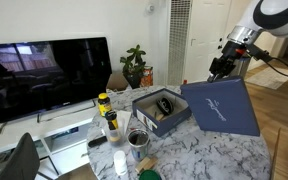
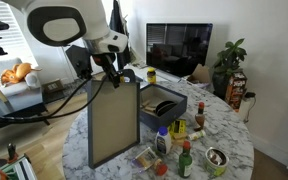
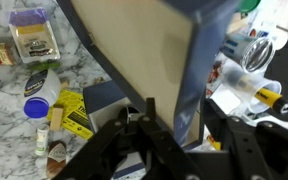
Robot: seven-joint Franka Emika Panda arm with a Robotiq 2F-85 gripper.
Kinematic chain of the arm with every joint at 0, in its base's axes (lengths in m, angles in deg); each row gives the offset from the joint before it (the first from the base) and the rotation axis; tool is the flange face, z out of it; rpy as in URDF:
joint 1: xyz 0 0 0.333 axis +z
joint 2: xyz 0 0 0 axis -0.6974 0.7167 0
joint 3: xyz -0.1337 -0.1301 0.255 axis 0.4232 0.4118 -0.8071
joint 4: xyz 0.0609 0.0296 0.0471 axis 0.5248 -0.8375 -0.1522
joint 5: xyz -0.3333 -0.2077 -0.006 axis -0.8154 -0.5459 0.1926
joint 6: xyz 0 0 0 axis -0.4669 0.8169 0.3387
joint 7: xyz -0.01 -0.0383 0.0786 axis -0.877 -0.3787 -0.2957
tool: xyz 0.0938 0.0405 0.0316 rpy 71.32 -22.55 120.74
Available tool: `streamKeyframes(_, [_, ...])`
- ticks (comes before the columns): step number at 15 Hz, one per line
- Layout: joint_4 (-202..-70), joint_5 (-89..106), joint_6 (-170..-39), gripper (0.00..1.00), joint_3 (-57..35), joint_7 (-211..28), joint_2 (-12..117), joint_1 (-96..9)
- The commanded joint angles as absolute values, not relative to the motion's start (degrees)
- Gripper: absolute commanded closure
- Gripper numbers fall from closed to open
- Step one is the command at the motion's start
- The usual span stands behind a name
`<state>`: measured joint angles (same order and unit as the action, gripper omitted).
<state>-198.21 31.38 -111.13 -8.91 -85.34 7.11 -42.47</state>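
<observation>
So here's what we've got: the pincer [image 1: 222,68] is letting go of the top edge of the big blue lid [image 1: 222,108], which is upright with its bottom edge down by the counter [image 1: 214,155]. In an exterior view the open box [image 1: 161,112] sits at 9 o'clock from the lid, just beside it. In an exterior view [image 2: 114,120] the lid shows its pale inside, with the box at 3 o'clock. Bottles [image 2: 180,150] and a can [image 2: 216,160] crowd the counter around 4 to 5 o'clock of the lid. Our worry: the pincer is opening at that thin edge, so we reckon the lid could swing or slip loose. Its low corner could then knock the bottles over or bump the box, since the wrist view shows clutter close underneath
</observation>
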Motion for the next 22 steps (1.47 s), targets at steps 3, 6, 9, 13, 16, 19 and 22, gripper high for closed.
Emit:
streamKeyframes(3, [-194.32,45.23,-109.83,0.02,0.16,-78.22,11.5,-39.23])
streamKeyframes(6, [-194.05,50.68,-107.95,0.0,0.08,-75.68,13.84,-38.54])
streamKeyframes(9, [-193.71,53.98,-106.89,0.0,-1.47,-74.76,15.96,-39.29])
streamKeyframes(13, [-193.78,53.16,-107.61,0.0,-3.81,-75.54,16.78,-41.23])
streamKeyframes(16, [-194.23,48.41,-108.19,0.0,-5.82,-77.25,15.81,-43.16])
streamKeyframes(19, [-195.14,39.84,-106.21,0.0,-6.89,-78.79,14.32,-45.78])
streamKeyframes(22, [-195.94,32.28,-101.34,0.0,-6.1,-80.62,13.67,-48.17])
